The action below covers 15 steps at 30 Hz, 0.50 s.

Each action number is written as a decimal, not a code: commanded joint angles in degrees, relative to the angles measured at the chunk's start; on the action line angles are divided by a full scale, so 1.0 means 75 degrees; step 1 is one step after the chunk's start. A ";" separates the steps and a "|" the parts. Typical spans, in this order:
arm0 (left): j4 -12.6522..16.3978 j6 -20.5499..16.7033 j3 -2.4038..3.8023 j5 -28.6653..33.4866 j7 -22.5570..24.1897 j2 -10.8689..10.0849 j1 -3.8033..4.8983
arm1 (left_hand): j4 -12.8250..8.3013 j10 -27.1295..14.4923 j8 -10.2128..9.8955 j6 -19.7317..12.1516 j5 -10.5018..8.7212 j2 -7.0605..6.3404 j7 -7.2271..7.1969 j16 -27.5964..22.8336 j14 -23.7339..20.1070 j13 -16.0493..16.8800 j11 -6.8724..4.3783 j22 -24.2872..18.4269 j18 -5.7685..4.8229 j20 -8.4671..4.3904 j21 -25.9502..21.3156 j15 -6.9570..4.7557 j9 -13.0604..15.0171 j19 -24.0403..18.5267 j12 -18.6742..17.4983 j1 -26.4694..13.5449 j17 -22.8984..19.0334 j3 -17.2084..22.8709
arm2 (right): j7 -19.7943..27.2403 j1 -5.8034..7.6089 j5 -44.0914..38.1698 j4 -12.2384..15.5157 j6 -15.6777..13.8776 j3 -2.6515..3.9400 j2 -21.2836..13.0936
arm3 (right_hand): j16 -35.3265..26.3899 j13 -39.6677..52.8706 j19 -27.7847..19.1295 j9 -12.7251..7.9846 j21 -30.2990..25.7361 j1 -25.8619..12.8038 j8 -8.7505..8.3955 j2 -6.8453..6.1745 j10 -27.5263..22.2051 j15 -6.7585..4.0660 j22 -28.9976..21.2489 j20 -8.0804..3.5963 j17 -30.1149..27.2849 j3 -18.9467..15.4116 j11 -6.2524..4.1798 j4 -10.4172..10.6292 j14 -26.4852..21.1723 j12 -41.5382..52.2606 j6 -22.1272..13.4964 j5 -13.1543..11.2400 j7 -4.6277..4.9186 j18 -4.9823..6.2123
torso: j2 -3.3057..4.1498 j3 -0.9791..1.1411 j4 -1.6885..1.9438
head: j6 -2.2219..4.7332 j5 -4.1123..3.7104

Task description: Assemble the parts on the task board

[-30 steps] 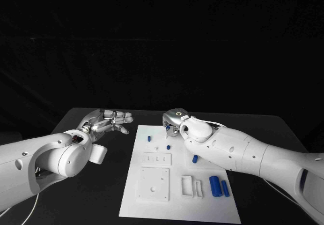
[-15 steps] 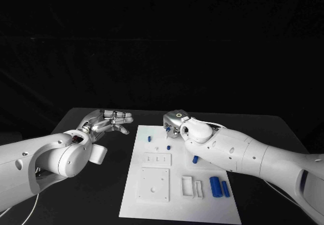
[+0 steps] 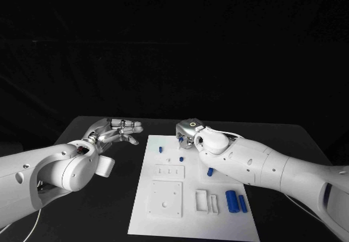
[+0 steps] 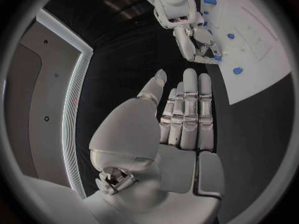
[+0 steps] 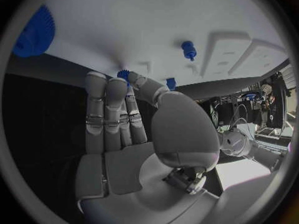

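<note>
The white task board [image 3: 218, 222] lies lengthwise in the middle of the black table. My right hand [image 3: 187, 135] hangs over its far edge, and thumb and finger pinch a small blue part [image 5: 123, 74] just above the board [image 5: 156, 20]. My left hand [image 3: 116, 132] hovers open beside the board's far left corner, fingers stretched out flat [image 4: 187, 109], holding nothing. Loose blue parts lie on the board: a peg [image 3: 160, 149], a small piece [image 3: 181, 158], another [image 3: 210, 171] by my right forearm, and two cylinders [image 3: 232, 200] near the right edge.
Raised white fixtures sit on the board: a square plate [image 3: 166, 198], a slotted block [image 3: 206, 200] and a small holed block [image 3: 169, 171]. A blue gear [image 5: 36, 32] and a blue peg [image 5: 188, 49] show in the right wrist view. Black table surrounds the board.
</note>
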 commanded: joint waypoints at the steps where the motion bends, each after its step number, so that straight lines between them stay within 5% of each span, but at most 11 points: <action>1: 0.0006 0.0066 0.0009 -0.0025 0.0045 0.0016 0.0018 | -0.0024 -0.0050 -0.0036 -0.0034 -0.0017 0.0091 0.0025 0.0026 -0.0056 0.0011 0.0004 -0.0018 0.0124 0.0021 0.0060 -0.0002 0.0012 -0.0071 -0.0024 -0.0002 -0.0018 -0.0057 | 0.0066 -0.0038 0.0077 -0.0048 0.0056 -0.0021 -0.0004 | -0.0099 -0.0061 0.0036 -0.0034 -0.0306 -0.0063 0.0019 -0.0137 -0.0446 0.0076 -0.0142 0.0068 -0.0038 0.0058 0.0123 -0.0018 -0.0055 0.0008 -0.0339 -0.0086 0.0079 0.0119 | -0.0002 -0.0005 0.0004 | 0.0013 -0.0002; 3: 0.0004 0.0062 0.0009 -0.0025 0.0044 0.0017 0.0018 | -0.0024 -0.0050 -0.0036 -0.0034 -0.0017 0.0091 0.0025 0.0026 -0.0056 0.0011 0.0004 -0.0018 0.0124 0.0021 0.0060 -0.0002 0.0012 -0.0071 -0.0024 -0.0002 -0.0018 -0.0057 | 0.0086 -0.0038 0.0119 -0.0061 0.0002 -0.0021 0.0000 | -0.0218 -0.0065 -0.0007 -0.0045 -0.0687 -0.0085 0.0023 -0.0340 -0.1037 0.0133 -0.0338 0.0139 -0.0108 0.0005 0.0218 -0.0043 -0.0069 0.0013 -0.0851 -0.0193 0.0092 0.0174 | 0.0000 -0.0006 0.0003 | 0.0014 -0.0002; 8: -0.0009 0.0047 0.0009 -0.0026 0.0038 0.0017 0.0020 | -0.0026 -0.0100 -0.0035 -0.0047 -0.0020 0.0080 0.0032 0.0015 -0.0063 0.0012 0.0020 -0.0028 0.0125 0.0027 0.0057 0.0007 0.0012 -0.0078 -0.0024 -0.0001 -0.0026 -0.0067 | 0.0115 -0.0038 0.0240 -0.0046 -0.0207 -0.0022 -0.0031 | -0.0466 -0.0068 0.0260 -0.0051 -0.1177 0.0394 0.0020 -0.0401 -0.1970 0.0181 -0.0796 0.0210 -0.0270 -0.1568 0.0332 0.0375 0.0042 0.0004 -0.1629 -0.0140 -0.0119 0.0256 | -0.0001 -0.0006 0.0002 | 0.0021 0.0004; 15: -0.0042 0.0039 0.0010 -0.0026 0.0031 0.0005 0.0021 | -0.0028 -0.0128 -0.0036 -0.0052 -0.0019 0.0075 0.0035 0.0012 -0.0063 0.0012 0.0028 -0.0033 0.0127 0.0030 0.0057 0.0011 0.0012 -0.0080 -0.0024 0.0002 -0.0029 -0.0072 | 0.0043 -0.0036 0.0360 0.0323 -0.0379 -0.0012 -0.0362 | -0.0447 -0.0079 0.0308 -0.0056 -0.1231 0.0563 0.0014 -0.0561 -0.2193 0.0237 -0.0907 0.0264 -0.0257 -0.1795 0.0431 0.0714 0.0027 -0.0012 -0.1806 -0.0170 -0.0192 0.0337 | -0.0004 0.0000 -0.0013 | 0.0028 0.0014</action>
